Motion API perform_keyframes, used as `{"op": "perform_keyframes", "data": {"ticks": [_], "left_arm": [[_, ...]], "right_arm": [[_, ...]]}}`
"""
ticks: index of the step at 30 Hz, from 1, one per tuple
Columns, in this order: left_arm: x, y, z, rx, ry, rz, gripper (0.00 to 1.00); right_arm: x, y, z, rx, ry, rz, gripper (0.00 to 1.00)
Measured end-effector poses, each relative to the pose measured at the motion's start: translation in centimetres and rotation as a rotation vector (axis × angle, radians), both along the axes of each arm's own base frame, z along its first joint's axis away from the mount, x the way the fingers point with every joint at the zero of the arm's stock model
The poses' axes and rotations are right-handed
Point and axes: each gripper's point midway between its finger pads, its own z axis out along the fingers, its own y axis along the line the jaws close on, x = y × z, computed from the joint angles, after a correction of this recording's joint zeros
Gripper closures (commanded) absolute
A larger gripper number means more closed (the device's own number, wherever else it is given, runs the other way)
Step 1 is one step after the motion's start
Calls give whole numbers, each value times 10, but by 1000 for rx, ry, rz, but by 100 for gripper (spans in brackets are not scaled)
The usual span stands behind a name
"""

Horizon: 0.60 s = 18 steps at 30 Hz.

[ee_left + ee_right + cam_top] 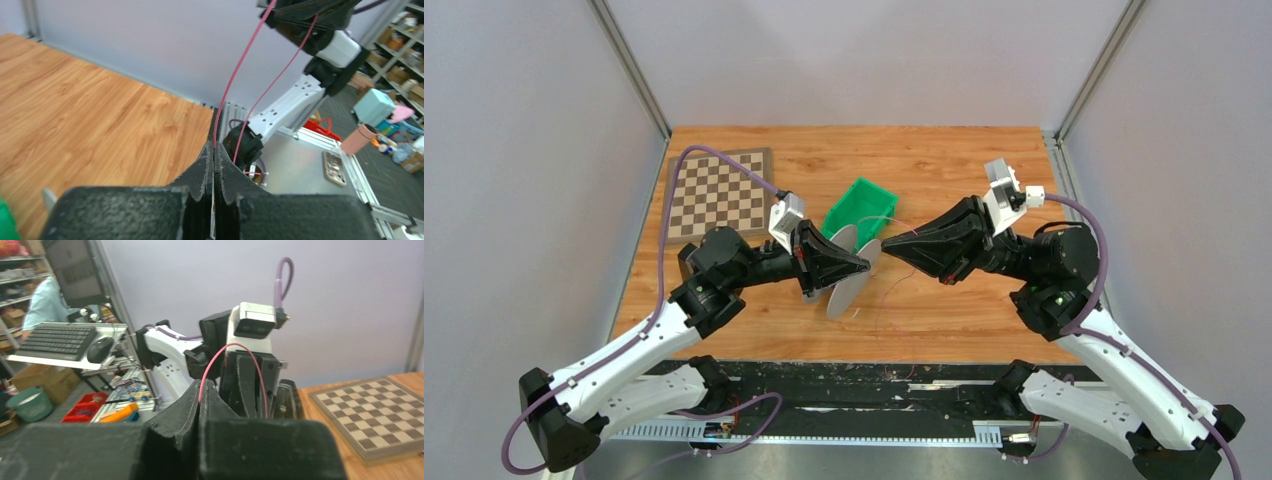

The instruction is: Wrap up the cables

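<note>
1. Pinkish-red cable (235,75), super thin, runs from the tip of the left gripper (214,150) up to the top of the left wrist view in two strands. In the right wrist view the cable (220,352) arches out of the right gripper (200,390) in a small loop.
2. Both sets of jaws are pinched tight with the cable coming out between the tips, so each is clamped on it.
3. From above, the left gripper (864,265) and right gripper (887,240) sit nearly nose to nose at mid-frame, well away from every table edge.
4. The grey spool (849,292) stands tilted on edge right at the left tips; can't tell if they touch it.
5. A green bin (864,185) sits just behind the spool, so it's tight there.
6. The chessboard (719,195) hugs the upper-left corner of the table (944,170). Open wood runs along the back edge and the right side.
</note>
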Motion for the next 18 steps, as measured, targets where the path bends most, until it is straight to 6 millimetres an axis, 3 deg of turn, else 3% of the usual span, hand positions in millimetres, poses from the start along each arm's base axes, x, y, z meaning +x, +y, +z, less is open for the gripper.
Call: {"op": "perform_keyframes", "data": {"ticks": [5, 9, 12, 18], "left_arm": [[14, 17, -5, 63, 40, 145, 100], [24, 32, -5, 130, 61, 252, 100], [31, 42, -12, 183, 82, 319, 100], [53, 56, -42, 343, 138, 460, 100]], "right_arm": [[20, -22, -19, -35, 1, -211, 100], [48, -31, -52, -120, 14, -375, 100], [75, -29, -99, -242, 69, -467, 100], [127, -39, -214, -540, 213, -632, 100]]}}
